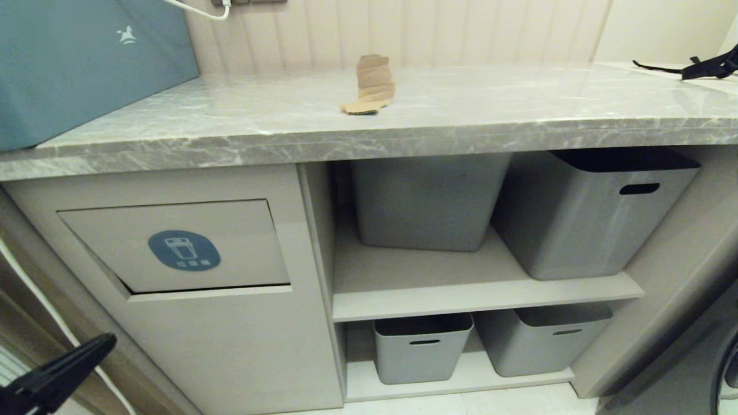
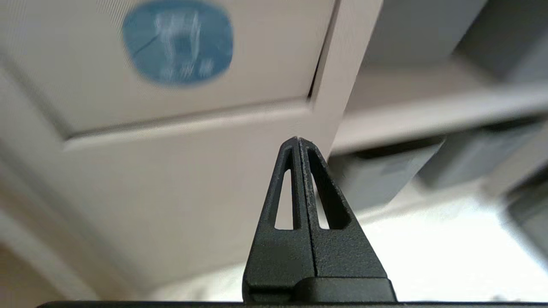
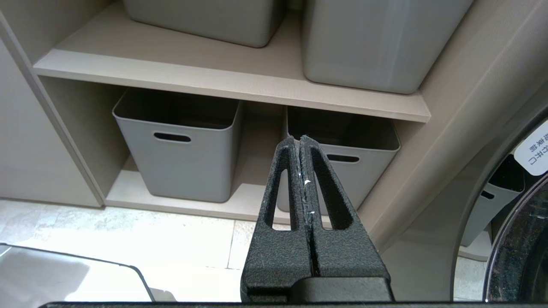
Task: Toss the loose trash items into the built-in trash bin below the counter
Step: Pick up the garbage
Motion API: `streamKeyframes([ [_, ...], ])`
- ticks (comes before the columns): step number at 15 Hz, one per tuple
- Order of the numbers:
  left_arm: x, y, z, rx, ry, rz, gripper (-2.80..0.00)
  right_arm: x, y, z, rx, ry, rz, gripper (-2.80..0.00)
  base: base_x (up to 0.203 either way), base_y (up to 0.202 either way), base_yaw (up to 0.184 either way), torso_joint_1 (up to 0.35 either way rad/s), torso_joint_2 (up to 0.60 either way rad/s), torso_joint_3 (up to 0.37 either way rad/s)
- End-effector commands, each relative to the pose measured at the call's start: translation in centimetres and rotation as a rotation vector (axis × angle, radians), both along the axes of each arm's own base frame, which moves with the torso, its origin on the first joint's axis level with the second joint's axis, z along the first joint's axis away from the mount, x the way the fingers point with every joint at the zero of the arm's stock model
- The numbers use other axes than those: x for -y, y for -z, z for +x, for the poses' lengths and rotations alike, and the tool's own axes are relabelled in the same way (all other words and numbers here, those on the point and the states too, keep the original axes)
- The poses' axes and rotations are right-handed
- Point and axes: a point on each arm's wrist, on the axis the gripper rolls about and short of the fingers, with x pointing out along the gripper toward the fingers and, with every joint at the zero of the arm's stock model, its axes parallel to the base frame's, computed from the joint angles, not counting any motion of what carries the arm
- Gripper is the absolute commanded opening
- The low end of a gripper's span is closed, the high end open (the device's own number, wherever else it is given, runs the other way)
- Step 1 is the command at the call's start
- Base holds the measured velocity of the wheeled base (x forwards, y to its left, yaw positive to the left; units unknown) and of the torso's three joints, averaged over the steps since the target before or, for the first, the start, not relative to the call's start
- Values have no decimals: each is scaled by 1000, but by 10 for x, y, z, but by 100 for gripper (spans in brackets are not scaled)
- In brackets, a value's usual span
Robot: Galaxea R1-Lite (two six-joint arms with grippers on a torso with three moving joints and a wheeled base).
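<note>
One creased scrap of brown cardboard point(image 1: 372, 86), a loose trash item, lies on the grey marble counter point(image 1: 490, 115) near its back wall. Below the counter at the left is the built-in trash bin point(image 1: 173, 245), a beige flap with a blue oval sticker point(image 2: 177, 40); the flap sits nearly flush. My left gripper point(image 1: 106, 341) is low at the bottom left, below and left of the flap, shut and empty point(image 2: 297, 139). My right gripper point(image 3: 296, 137) is shut and empty, pointing at the lower shelf bins.
A large teal-blue box point(image 1: 75, 63) stands on the counter's left end. Several grey storage bins point(image 1: 588, 213) fill the open shelves right of the trash panel. A black strap point(image 1: 703, 68) lies at the counter's far right. A round appliance door point(image 3: 518, 252) stands at the far right.
</note>
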Motion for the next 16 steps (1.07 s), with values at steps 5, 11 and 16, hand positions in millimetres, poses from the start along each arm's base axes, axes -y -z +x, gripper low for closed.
streamKeyframes([
  [5, -1, 38, -70, 13, -134, 166, -280, 0, 0, 0, -1, -2, -1, -280, 0, 0, 0, 0, 0, 0],
  [11, -3, 76, -99, 123, -171, 262, -280, 0, 0, 0, -1, -1, -2, -280, 0, 0, 0, 0, 0, 0],
  [16, -3, 80, -98, 77, -197, 140, -280, 0, 0, 0, 0, -1, -7, -280, 0, 0, 0, 0, 0, 0],
])
